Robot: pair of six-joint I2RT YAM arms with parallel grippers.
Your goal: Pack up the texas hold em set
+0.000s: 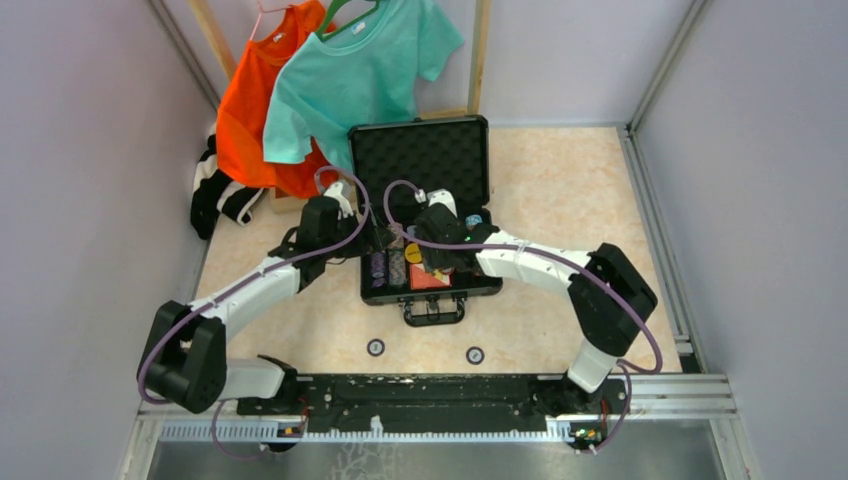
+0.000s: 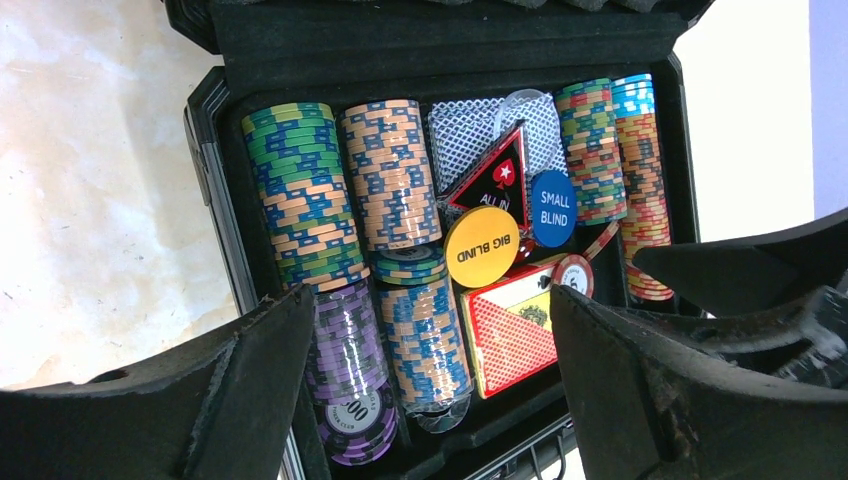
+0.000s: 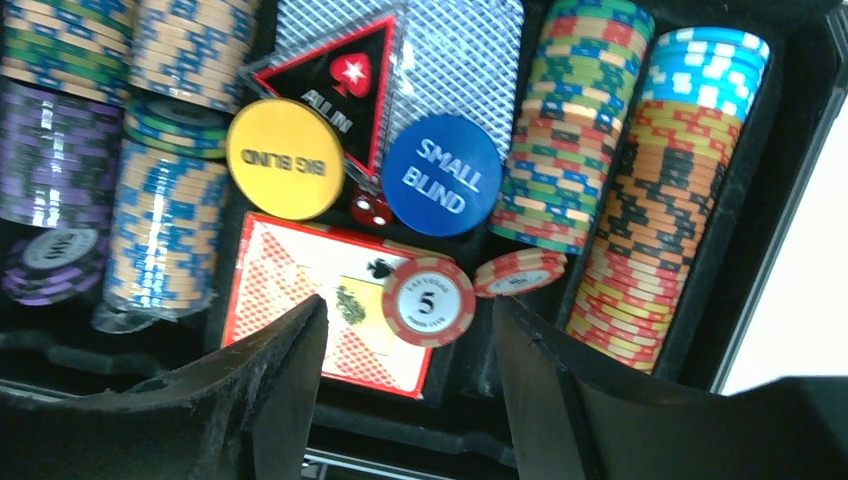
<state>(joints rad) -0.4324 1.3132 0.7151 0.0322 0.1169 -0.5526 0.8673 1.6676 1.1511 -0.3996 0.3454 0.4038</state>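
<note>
Hovering spread and empty, right gripper (image 3: 408, 305) should pinch the loose 5 chip (image 3: 428, 301) squarely across its rim.

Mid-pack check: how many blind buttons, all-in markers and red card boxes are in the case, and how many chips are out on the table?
Blind buttons: 2
All-in marker: 1
Red card box: 1
Chips out on the table: 2
Total: 6

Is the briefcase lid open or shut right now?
Open. The briefcase lid stands raised at the far side, foam lining showing, and the chip stacks inside lie exposed.
</note>
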